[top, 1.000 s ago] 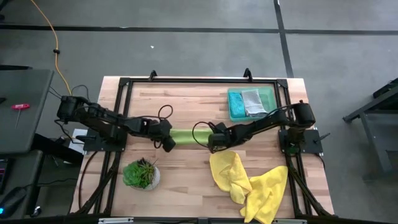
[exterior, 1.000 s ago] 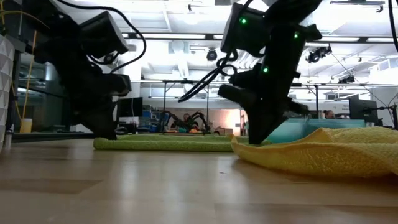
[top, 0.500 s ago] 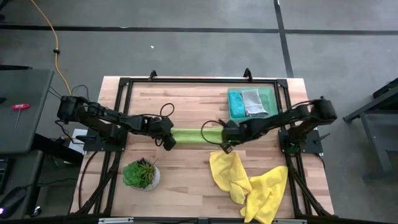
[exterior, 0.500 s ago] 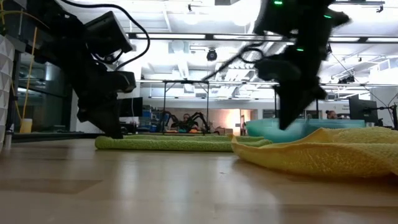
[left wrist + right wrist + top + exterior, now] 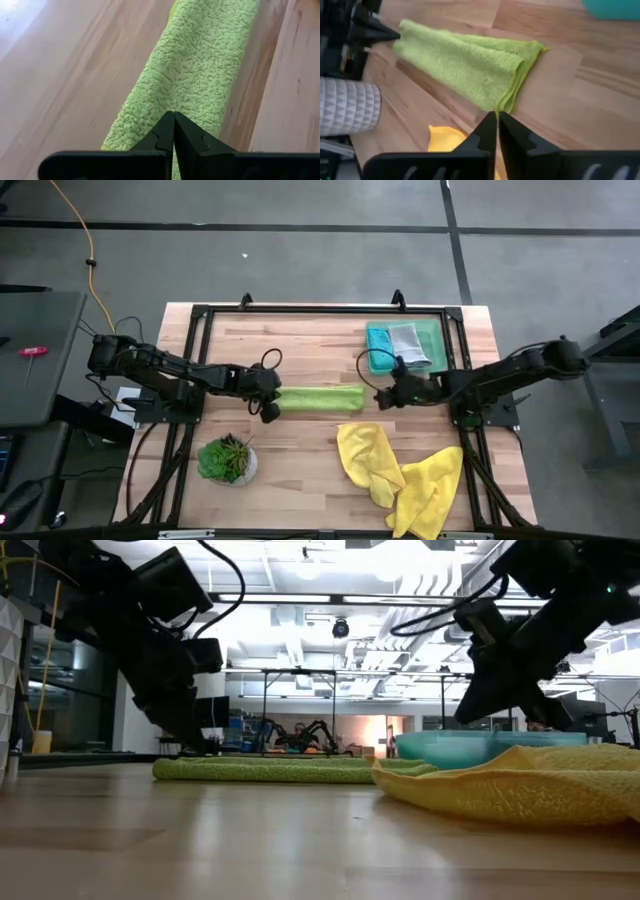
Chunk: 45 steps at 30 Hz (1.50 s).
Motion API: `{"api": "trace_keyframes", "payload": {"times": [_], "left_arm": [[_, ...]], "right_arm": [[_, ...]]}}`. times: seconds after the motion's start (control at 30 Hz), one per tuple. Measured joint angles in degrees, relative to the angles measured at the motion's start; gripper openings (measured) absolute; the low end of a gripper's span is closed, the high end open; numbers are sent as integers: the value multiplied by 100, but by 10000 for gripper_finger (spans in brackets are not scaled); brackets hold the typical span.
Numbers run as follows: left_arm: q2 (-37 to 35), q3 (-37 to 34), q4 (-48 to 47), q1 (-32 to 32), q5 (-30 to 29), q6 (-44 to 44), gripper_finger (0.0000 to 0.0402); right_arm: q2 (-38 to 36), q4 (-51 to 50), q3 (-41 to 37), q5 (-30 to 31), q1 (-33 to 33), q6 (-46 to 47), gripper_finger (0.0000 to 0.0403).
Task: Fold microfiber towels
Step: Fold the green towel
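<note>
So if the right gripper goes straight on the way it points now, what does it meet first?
Most likely the near end of the lime towel. The right gripper, shut, points along the table at that folded end. It seems slightly above the wood, so depth is uncertain.

Folded lime towel (image 5: 470, 65) flat on wood table (image 5: 580, 105); R gripper (image 5: 497, 120) fingers together, above it. Yellow towel (image 5: 445, 137) corner nearby; white pot (image 5: 347, 107) beside.

Two matte black jointed arms, looping black cables, pointed black fingers (image 5: 165, 135), possibly notched
</note>
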Motion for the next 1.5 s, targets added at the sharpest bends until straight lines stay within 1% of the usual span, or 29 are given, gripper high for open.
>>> {"api": "trace_keyframes", "payload": {"times": [0.07, 0.13, 0.23, 0.37, 0.43, 0.5, 0.57, 0.67, 0.8, 0.9, 1.17, 1.5], "left_arm": [[0, 0, 0, 0, 0, 91, 0], [-21, 0, -51, 0, 0, 226, 0], [-92, 12, -261, 0, -7, 267, 0], [-230, 14, -573, -1, 10, 137, 0], [-279, 32, -747, -10, 24, 7, 0], [-312, 60, -975, -11, 26, -164, 0], [-324, 76, -1084, -24, 27, -353, 0], [-315, 76, -1230, -71, 99, -478, 0], [-157, 79, -1307, -86, 324, -531, 0], [30, 79, -1327, -85, 378, -580, 0], [300, 99, -1253, -85, 300, -502, 0], [330, 81, -995, -81, 242, -422, 0]], "right_arm": [[59, 175, -61, -164, -68, 18, 38], [172, 281, -82, -350, -161, 17, 70], [396, 395, -82, -531, -341, 12, 130], [805, 636, -82, -800, -547, 5, 213], [1069, 821, -82, -968, -632, 2, 248], [1347, 1027, -82, -1074, -700, 1, 275], [1629, 1339, -80, -1124, -753, 3, 294], [1981, 1806, -70, -1155, -812, 4, 304], [2315, 2286, -57, -1157, -849, -4, 306], [2472, 2515, -47, -1157, -849, -26, 306], [2639, 2624, -31, -1064, -849, 267, 306], [2805, 2044, 521, -1030, -849, 418, 305]]}}
